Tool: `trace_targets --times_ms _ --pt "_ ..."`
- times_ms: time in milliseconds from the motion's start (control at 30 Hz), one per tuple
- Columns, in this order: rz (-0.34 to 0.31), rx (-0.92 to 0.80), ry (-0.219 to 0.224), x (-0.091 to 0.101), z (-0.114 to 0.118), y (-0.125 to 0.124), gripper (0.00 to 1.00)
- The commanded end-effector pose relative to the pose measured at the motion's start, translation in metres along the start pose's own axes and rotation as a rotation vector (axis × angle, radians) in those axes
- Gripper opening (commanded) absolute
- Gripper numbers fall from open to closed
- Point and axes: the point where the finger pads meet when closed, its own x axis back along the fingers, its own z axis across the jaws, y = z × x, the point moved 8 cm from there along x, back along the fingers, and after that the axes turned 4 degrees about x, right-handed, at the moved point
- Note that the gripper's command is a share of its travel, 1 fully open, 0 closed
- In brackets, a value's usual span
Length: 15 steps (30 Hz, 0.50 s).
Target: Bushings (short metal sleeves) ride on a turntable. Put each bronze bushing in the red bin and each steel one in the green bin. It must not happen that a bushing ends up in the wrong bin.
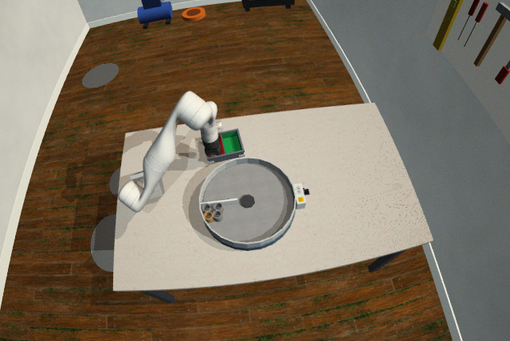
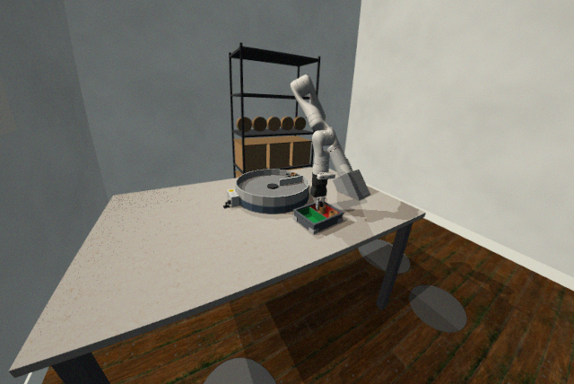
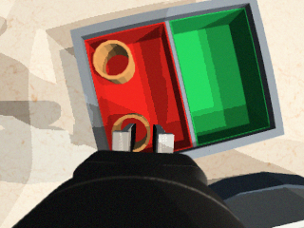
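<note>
- While we hold the gripper over the red bin, its fingers stand partly open; we judge nothing is clamped.
- Both bins lie across the fence from the waiting parts.
- The near bronze bushing sits below the fingers, off their midline; the far bronze bushing shares that bin. Both are across the fence from the waiting parts.
- The last bronze bushing and three steel bushings cluster beside the fence, on its side away from the gripper.
- We judge the next move to be a straight lift, then a traverse past the fence. Caution: a fingertip may catch the near bronze bushing.
- The green bin, across the fence from the cluster, shows no steel.
</note>
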Motion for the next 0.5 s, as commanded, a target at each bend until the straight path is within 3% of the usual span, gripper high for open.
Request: trace_targets --times_ms 0,467 --pt "0.004 -0.002 0.002 0.0038 0.0003 -0.0009 0.47" --pt "0.009 -0.006 0.004 0.0082 0.0004 -0.0016 0.47"
